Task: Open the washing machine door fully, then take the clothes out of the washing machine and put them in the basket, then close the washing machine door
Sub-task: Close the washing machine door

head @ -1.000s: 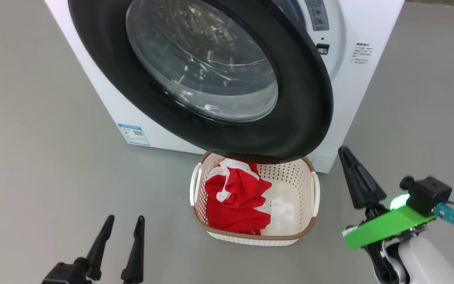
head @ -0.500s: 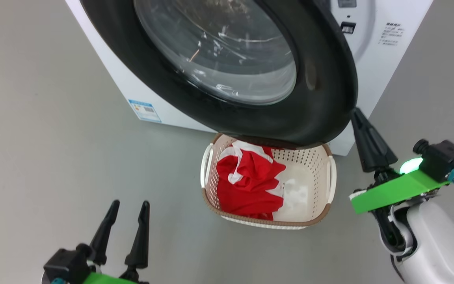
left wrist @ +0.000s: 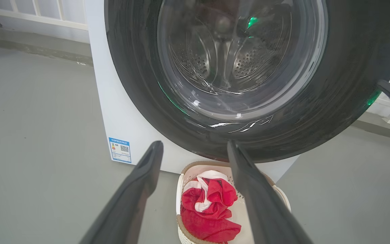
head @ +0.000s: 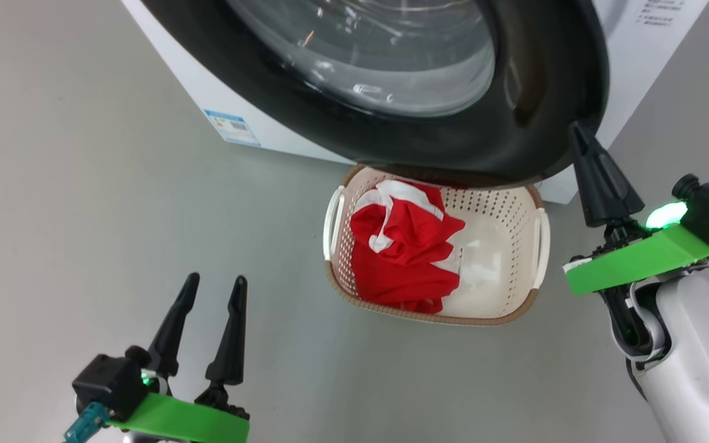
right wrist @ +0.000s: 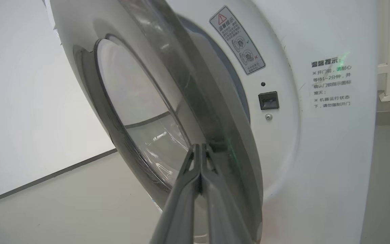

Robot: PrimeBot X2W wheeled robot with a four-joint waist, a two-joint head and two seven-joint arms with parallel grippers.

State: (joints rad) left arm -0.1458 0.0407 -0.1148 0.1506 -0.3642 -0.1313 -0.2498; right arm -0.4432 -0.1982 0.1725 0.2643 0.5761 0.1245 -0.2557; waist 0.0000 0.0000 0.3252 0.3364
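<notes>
R pincer (head: pixel 578 132) reached door (head: pixel 551 80) rim; 1 basket (head: pixel 428 315), 1 red garment (head: pixel 404 258).

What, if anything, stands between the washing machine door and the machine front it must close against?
Nothing visible does. In the right wrist view the gap between the washing machine door and the washing machine front looks bare. The right gripper, jaws shut, is at the door's rim. The basket sits on the floor beneath the door.

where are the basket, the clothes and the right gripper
basket (head: pixel 496 203), head view, on its perforated far wall
clothes (head: pixel 404 258), head view, on the red fabric
right gripper (head: pixel 577 131), head view, at its shut fingertips
</notes>
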